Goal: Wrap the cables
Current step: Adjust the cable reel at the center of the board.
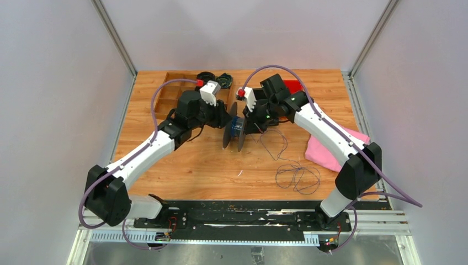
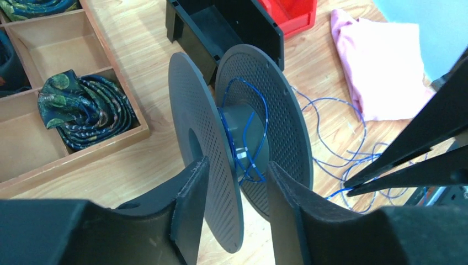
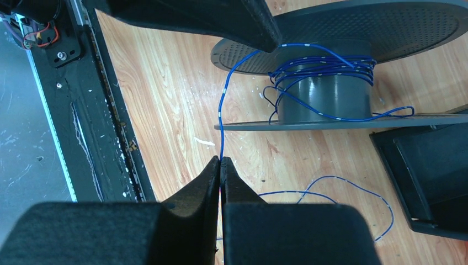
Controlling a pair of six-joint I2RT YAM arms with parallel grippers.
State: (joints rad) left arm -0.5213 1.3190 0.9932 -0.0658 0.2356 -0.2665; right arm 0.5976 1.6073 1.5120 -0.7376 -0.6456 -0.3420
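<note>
Pink cloth (image 2: 378, 72) right, red bin (image 2: 298, 16) beside black bin (image 2: 259, 33), wooden tray (image 2: 83, 157) holding rolled patterned fabric (image 2: 88, 110)

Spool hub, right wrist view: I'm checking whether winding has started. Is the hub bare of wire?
No, several turns of the blue cable lie around the grey spool hub.

Table (image 1: 209, 171) bare along near edge and near-left: open passage. Grey spool (image 1: 234, 131) stands on edge mid-table. Loose blue cable (image 1: 299, 175) loops and pink cloth (image 1: 325, 152) crowd the right; wooden tray (image 1: 168, 91) fills the far-left corner.
</note>
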